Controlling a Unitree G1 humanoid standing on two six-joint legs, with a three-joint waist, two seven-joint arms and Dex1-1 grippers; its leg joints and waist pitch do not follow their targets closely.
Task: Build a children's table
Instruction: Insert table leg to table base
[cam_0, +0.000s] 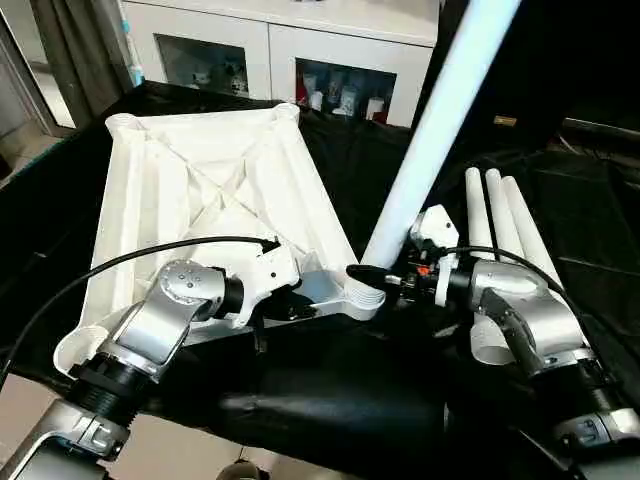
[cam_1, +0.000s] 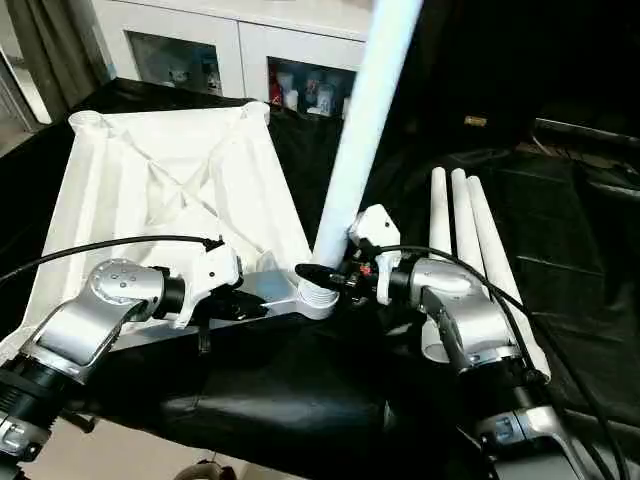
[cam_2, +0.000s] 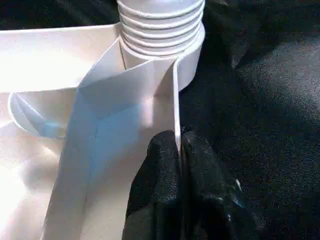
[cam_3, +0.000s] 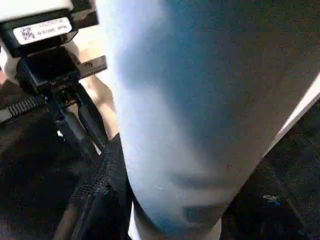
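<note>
We see the children's table top (cam_0: 215, 185) lying upside down on the black-draped table (cam_0: 330, 385), ribbed underside up, stretching away from us on our left side. At its near right corner, the corner socket (cam_0: 362, 300) carries one long white leg (cam_0: 440, 120) that rises steeply up and away, its threaded end (cam_2: 160, 22) sitting in the socket.

Our left gripper (cam_2: 179, 165) has its two black fingers pressed together on the thin upright side wall of the top, just short of that socket; in the left wrist view the wall's edge runs straight down between the fingertips (cam_2: 162, 150). Our right gripper (cam_0: 385, 275) comes in from the right at the foot of the leg, one finger reaching across in front of the leg's base just above the socket. Its fingers stand partly spread around the leg, which looms close in the right wrist view; we cannot tell whether they bear on it.

Well to the right, beyond our right forearm, three more legs (cam_0: 500, 225) lie side by side on the black cloth, touching one another, partly hidden behind the arm.

Behind the table stands a white cabinet (cam_0: 300, 45) with glass-fronted shelves; small items sit inside, too small for us to tell apart.
</note>
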